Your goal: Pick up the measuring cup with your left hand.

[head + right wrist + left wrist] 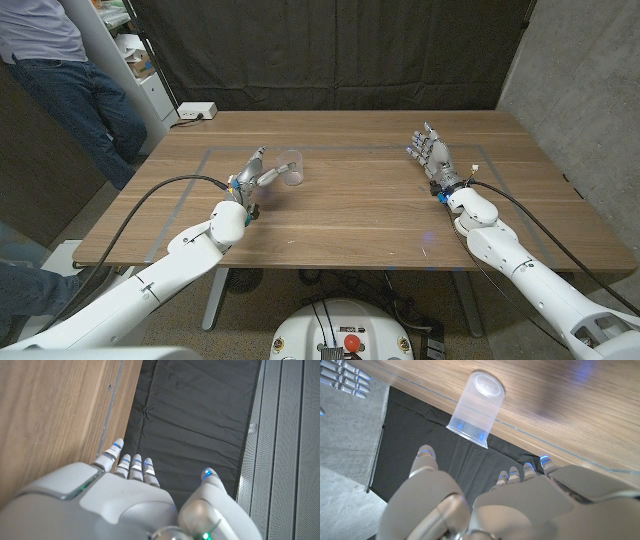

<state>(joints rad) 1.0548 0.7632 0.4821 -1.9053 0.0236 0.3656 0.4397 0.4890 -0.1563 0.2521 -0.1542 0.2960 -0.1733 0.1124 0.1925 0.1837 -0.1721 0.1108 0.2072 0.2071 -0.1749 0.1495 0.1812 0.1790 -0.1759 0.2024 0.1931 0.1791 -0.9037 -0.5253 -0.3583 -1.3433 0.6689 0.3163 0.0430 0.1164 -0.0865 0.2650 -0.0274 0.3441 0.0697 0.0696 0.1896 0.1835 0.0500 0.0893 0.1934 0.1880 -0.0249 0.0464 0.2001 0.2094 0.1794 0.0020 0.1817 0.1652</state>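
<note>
A clear plastic measuring cup [292, 168] stands upright on the wooden table [350, 210], left of the middle. My left hand [254, 174] is just to the cup's left, fingers apart and reaching toward it, holding nothing. In the left wrist view the cup [476, 406] is a short way beyond my left hand [485, 500], between thumb and fingers but apart from them. My right hand [430, 152] stands at the table's right side, fingers spread, holding nothing; its palm [125, 500] appears in the right wrist view.
A person in jeans [75, 85] stands at the back left beside the table. A white power strip [197, 112] lies at the table's far left corner. A black curtain [330, 50] hangs behind.
</note>
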